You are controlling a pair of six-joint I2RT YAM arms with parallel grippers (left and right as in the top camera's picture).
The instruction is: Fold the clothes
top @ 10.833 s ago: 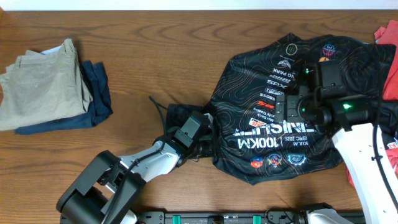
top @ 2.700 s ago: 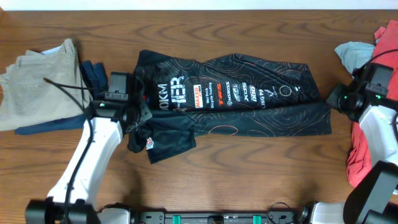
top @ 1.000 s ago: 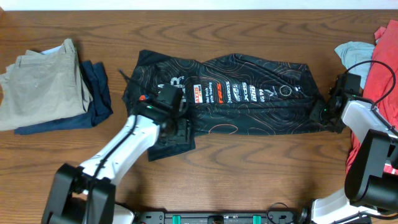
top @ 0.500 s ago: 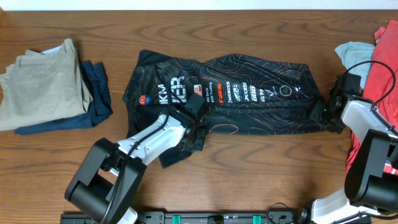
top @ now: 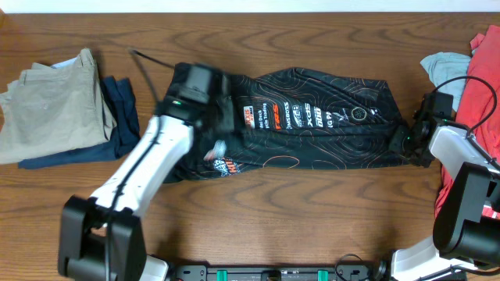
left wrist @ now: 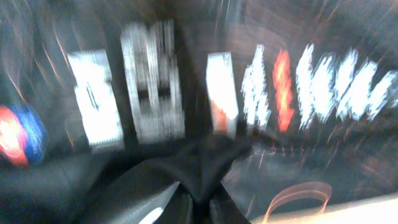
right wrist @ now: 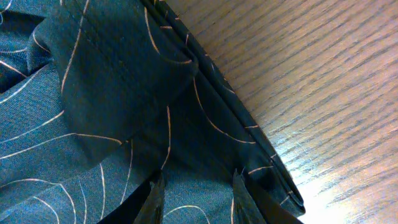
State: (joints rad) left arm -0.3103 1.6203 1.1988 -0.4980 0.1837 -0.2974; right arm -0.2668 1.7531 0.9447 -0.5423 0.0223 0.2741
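Note:
The clothes, a black jersey (top: 328, 136) with orange contour lines and sponsor logos, lie as a long band across the table's middle. My left gripper (top: 217, 129) hovers over its left part, shut on a pinch of black fabric (left wrist: 200, 202), with a flap hanging below it. The left wrist view is blurred; logos (left wrist: 149, 87) streak past. My right gripper (top: 408, 142) sits at the jersey's right edge. Its jaws (right wrist: 196, 202) stand apart, tips down on the fabric (right wrist: 118, 81), with a flat strip of cloth between them.
Folded khaki trousers (top: 51, 105) on a navy garment (top: 121, 117) lie at the far left. A red garment (top: 480, 86) and a pale blue one (top: 445, 66) are piled at the right edge. Bare wood (right wrist: 323, 93) lies beside the jersey's hem.
My left gripper closed on the jersey's lower-left flap and swung it up and leftward over the jersey. The right gripper has come down onto the jersey's right edge and partly closed.

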